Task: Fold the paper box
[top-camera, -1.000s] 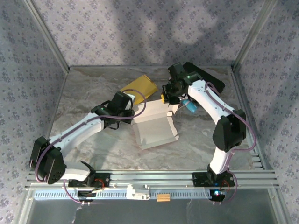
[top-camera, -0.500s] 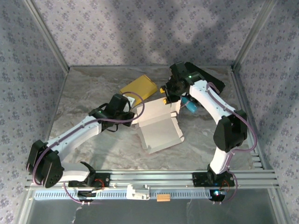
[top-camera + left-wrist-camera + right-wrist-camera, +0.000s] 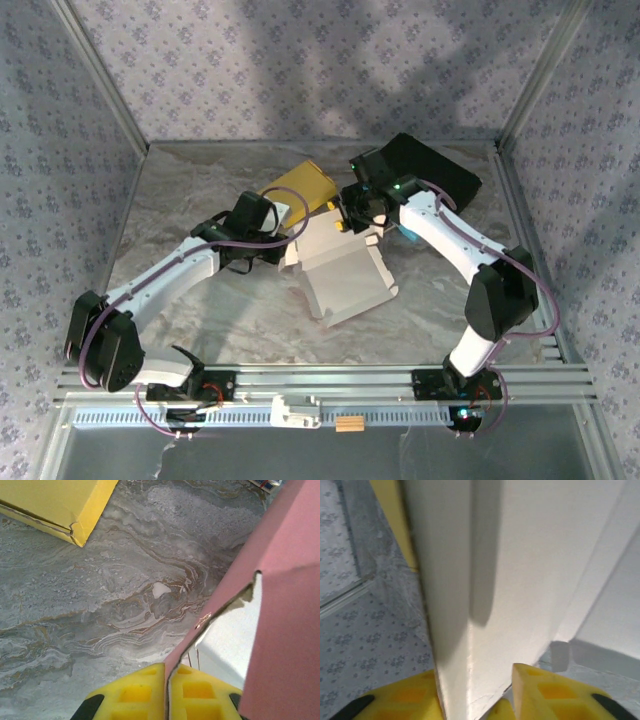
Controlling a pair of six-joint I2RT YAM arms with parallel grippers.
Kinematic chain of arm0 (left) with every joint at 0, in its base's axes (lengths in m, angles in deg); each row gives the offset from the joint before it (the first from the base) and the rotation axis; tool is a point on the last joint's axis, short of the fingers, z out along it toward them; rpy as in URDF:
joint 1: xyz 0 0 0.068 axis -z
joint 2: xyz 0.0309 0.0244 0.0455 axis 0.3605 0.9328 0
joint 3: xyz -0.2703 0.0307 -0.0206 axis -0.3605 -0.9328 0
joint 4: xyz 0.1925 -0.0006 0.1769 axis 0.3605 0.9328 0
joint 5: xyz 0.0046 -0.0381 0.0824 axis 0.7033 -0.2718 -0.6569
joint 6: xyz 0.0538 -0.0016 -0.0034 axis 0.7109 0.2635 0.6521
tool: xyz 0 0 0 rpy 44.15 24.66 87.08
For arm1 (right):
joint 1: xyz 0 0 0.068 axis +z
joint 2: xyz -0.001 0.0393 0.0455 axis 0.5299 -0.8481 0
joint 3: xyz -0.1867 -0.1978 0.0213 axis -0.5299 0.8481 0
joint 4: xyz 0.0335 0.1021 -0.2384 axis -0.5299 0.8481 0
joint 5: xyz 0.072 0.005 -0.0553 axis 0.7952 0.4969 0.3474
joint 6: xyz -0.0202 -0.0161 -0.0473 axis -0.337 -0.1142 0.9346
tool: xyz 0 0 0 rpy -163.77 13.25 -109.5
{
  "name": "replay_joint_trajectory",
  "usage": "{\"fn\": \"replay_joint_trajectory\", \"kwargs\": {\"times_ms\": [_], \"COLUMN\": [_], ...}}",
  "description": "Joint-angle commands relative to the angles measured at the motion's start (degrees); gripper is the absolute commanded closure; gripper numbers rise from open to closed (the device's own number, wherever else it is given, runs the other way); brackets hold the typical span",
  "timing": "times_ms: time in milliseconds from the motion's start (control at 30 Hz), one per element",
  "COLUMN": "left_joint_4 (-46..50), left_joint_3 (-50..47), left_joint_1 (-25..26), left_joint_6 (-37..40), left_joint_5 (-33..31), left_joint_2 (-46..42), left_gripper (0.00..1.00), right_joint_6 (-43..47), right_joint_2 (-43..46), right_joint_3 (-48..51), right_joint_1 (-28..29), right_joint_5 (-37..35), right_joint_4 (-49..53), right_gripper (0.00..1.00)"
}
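The paper box (image 3: 345, 280), white inside and pink outside, lies half folded in the middle of the table. My left gripper (image 3: 284, 247) is at its left side. In the left wrist view the left gripper (image 3: 166, 672) has its yellow fingers (image 3: 135, 692) shut on the thin pink edge of the box (image 3: 280, 580). My right gripper (image 3: 350, 215) is at the box's far wall. In the right wrist view a white panel of the box (image 3: 520, 565) stands between the still-open fingers of the right gripper (image 3: 480, 695), not yet gripped by both.
A yellow flat box (image 3: 300, 185) lies just behind the paper box, its corner near my left gripper (image 3: 55, 505). A black object (image 3: 435, 165) sits at the back right and a blue item (image 3: 408, 230) under the right arm. Patterned walls close three sides.
The left gripper shut on the box's left edge. The right gripper let go, moved left along the far wall and closed in on the white panel. The box turned slightly.
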Motion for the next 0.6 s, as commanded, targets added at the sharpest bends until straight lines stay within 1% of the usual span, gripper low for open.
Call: {"fn": "replay_joint_trajectory", "kwargs": {"times_ms": [0,100,200,333,400,467,500,567], "left_joint_4": [1.05,0.96,0.91,0.87,1.08,1.00,1.13,1.33], "left_joint_3": [2.06,2.06,2.24,2.41,2.50,2.33,2.37,2.39], "left_joint_1": [-0.19,-0.26,-0.31,-0.28,-0.29,-0.41,-0.47,-0.64], "left_joint_6": [0.85,0.94,0.85,0.87,0.94,0.79,0.56,-0.73], "left_joint_5": [1.84,1.95,1.95,2.29,2.35,2.42,2.46,2.30], "left_joint_2": [0.60,0.66,0.72,0.97,1.10,1.02,0.79,-0.21], "left_gripper": [1.00,1.00,1.00,1.00,1.00,1.00,0.97,0.81], "right_joint_6": [0.15,-0.09,-0.42,-0.34,-0.46,-0.77,-1.19,-2.20], "right_joint_2": [-0.75,-1.07,-1.55,-1.91,-2.05,-2.00,-2.02,-1.99], "right_joint_3": [-1.26,-1.04,-1.06,-1.21,-1.21,-1.04,-0.73,0.04], "right_joint_1": [-0.18,-0.10,-0.05,-0.14,-0.14,-0.12,-0.15,-0.15], "right_joint_5": [-1.06,-0.93,-0.80,-0.87,-0.86,-0.96,-1.01,-1.14], "right_joint_4": [-1.48,-1.84,-2.22,-2.53,-2.44,-2.27,-2.33,-2.84], "right_gripper": [0.73,0.78,0.87,0.94,1.00,1.00,1.00,1.00]}}
